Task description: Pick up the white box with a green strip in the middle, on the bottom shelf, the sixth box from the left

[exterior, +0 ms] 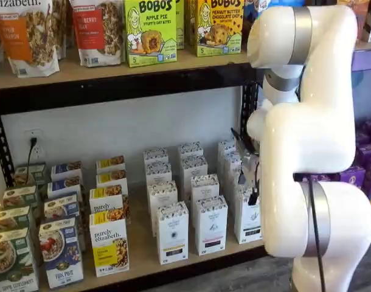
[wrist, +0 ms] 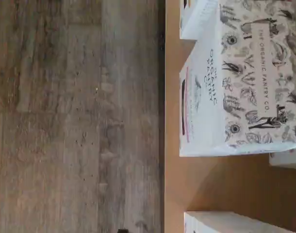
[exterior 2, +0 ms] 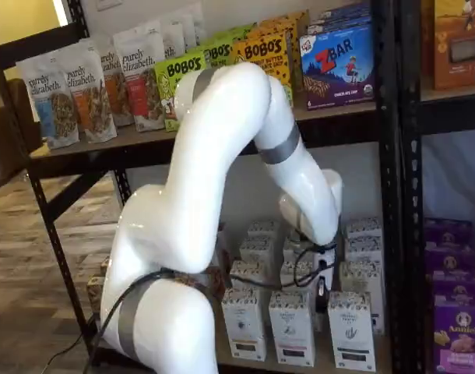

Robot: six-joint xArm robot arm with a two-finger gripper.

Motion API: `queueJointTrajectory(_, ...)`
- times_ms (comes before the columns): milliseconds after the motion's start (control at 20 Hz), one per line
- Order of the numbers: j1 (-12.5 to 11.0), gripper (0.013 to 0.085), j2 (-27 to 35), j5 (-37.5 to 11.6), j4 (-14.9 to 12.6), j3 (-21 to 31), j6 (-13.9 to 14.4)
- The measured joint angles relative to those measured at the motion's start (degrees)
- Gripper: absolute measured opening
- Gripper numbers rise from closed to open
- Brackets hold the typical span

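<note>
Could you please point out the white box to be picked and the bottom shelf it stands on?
white box (exterior: 247, 222): a shelf view, front face.
bottom shelf (exterior: 143, 252): a shelf view, bare board.

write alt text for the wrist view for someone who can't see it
A white carton with a black botanical print and "The Organic Pantry Co" lettering stands on a tan wooden shelf, seen from above. Grey wood-plank floor fills the rest.

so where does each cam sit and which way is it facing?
Wrist view: on the wrist, looking down past the bottom shelf edge to the floor, onto a patterned carton top; no robot parts show.
A shelf view: in front of the rack, facing it; arm fills the right side.
A shelf view: off to one side, facing the rack at an angle; arm fills the centre.
Shared: both shelf views show the white cartons.
</note>
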Motion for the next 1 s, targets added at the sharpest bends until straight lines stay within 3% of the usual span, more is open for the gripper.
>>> queueJointTrajectory(50,-0.01,0.0850,0.10,0.23,-1.20,-0.20,1.11)
queueJointTrajectory(150,-0.01,0.0850,2.12,2.37,-10.85,-3.56,9.69)
queueJointTrajectory(200,0.10,0.0850,3.04,3.06,-12.79,-4.98,11.59)
queueJointTrajectory(300,0.36,0.0850,4.74,4.03,-13.76,-7.53,12.76)
queueJointTrajectory(750,0.31,0.0850,10.87,3.60,-14.32,-14.97,13.30)
queueJointTrajectory(1000,0.03,0.0850,15.44,4.83,-16.43,-20.71,14.93)
